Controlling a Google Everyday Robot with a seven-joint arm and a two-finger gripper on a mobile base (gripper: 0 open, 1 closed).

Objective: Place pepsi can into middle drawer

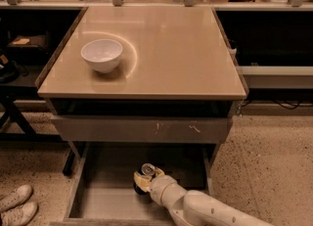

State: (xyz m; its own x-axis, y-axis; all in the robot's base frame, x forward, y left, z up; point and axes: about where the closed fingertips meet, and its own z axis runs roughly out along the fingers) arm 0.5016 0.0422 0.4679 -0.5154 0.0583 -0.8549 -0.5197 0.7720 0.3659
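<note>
jaws: clamped around the pepsi can [147, 170]. gripper [143, 183]: low centre of frame, inside the open middle drawer [105, 195]. can: upright, silver top showing, over the grey floor; contact with the floor cannot be told. step judged: placing. next move calls for settling the can, parting the jaws, then withdrawing without tipping it.
</note>
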